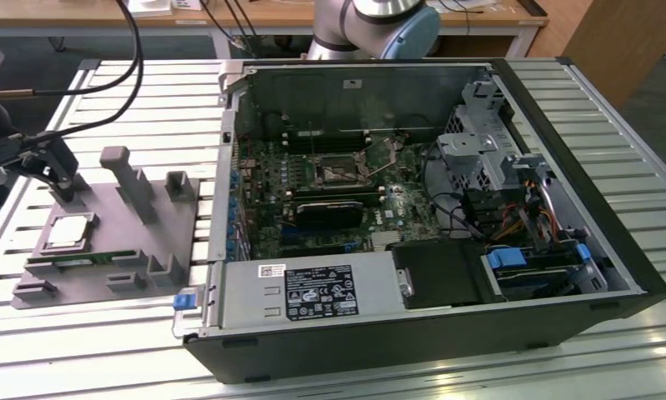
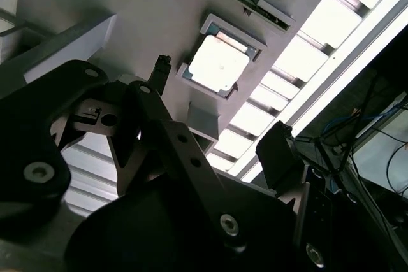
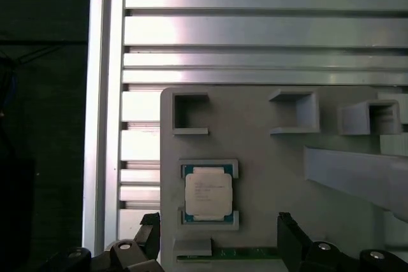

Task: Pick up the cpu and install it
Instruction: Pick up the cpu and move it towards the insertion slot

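Observation:
The cpu (image 1: 68,232) is a small square chip with a shiny silver top. It lies flat in a framed pocket of the grey holder plate (image 1: 188,221) at the exterior view's left. Both wrist views show the cpu (image 3: 208,193) (image 2: 218,64) from above. My gripper (image 1: 50,171) hangs over the plate's far left corner, just beyond the chip. It is open (image 3: 218,237), its two dark fingers spread wider than the chip and nothing between them. The motherboard's socket (image 1: 338,171) sits in the open computer case (image 1: 599,275).
A green memory stick (image 1: 88,260) lies in a slot along the plate's near edge. Grey upright posts (image 1: 127,179) stand on the plate beside the gripper. Black cables (image 1: 132,75) trail over the slatted metal table (image 1: 88,350). The case's walls ring the motherboard.

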You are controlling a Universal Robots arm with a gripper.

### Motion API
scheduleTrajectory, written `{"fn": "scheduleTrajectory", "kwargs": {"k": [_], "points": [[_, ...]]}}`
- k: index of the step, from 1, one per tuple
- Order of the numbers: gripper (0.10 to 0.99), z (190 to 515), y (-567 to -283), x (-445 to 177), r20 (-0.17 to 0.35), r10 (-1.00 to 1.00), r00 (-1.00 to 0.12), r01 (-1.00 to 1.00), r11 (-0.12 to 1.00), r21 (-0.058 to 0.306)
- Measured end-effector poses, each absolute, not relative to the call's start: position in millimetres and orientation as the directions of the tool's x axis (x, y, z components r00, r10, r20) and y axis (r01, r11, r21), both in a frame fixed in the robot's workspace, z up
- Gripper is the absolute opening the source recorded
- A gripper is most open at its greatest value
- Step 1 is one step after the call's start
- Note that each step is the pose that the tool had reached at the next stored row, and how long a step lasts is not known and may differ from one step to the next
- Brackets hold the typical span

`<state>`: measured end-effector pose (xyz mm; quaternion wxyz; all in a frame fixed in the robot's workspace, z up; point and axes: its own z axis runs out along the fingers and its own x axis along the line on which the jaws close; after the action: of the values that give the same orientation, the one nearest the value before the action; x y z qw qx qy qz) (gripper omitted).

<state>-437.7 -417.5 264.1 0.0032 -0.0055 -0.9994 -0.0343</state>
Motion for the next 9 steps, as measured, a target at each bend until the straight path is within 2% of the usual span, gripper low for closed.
{"fn": "scheduleTrajectory", "kwargs": {"k": [9], "points": [[0.82,257.3,-417.9,-437.9,0.007,-0.004,-1.0,-0.004,0.998,0.069]]}}
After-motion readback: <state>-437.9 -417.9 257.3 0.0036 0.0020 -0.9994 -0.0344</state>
